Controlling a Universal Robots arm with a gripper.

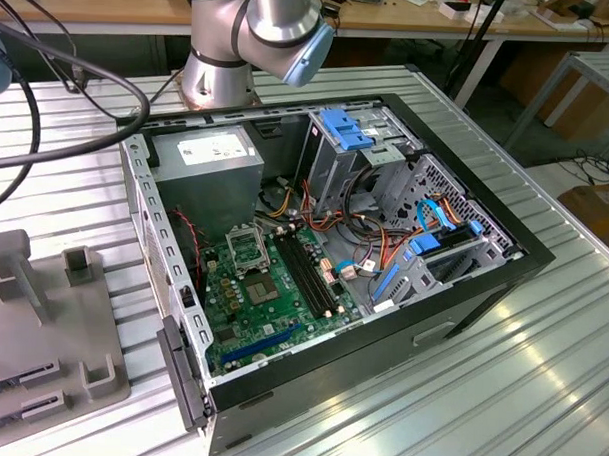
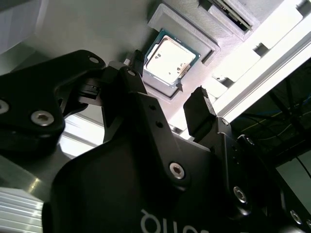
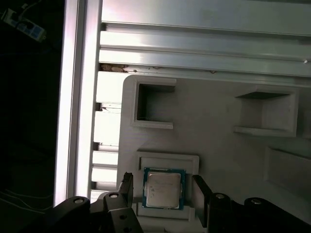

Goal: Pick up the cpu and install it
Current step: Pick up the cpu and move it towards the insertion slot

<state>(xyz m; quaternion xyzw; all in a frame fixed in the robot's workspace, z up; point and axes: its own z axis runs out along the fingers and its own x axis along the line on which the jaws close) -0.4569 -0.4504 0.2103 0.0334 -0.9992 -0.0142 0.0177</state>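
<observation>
Grey plastic fixture (image 1: 41, 309) at the exterior view's left, on ribbed aluminium table (image 1: 459, 394); silver-and-blue arm (image 1: 261, 26) behind; open black computer case (image 1: 329, 399) further right, holding green motherboard (image 1: 251, 321), hollow silver socket frame (image 1: 246, 248) and long black memory slots (image 1: 308, 273). In the first wrist view, cpu (image 3: 164, 189) lying flat in a square recess of that fixture, metal top up. Gripper (image 3: 163, 180) spread wide with nothing grasped, black fingers (image 3: 127, 187) flanking the chip on two sides, a narrow gap at each edge.
</observation>
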